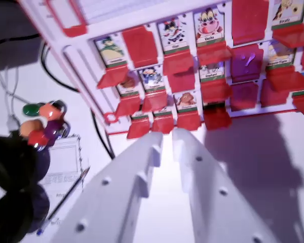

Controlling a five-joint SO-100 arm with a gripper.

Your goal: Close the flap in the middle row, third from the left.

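A white game board with rows of red flaps lies tilted across the top of the wrist view. Many flaps stand up showing animal cards, such as a cow, a cat and an elephant. Some flaps lie flat, showing only red or a dark face with a question mark. In the middle row a slot between two cards shows only red. My white gripper points at the board's near edge, just short of the nearest flaps. Its jaws are slightly open, with a clear gap and nothing held.
A black cable curves along the board's left side. A bunch of coloured round pieces sits at the left above a printed sheet with a pen. A dark bulky shape fills the lower left corner.
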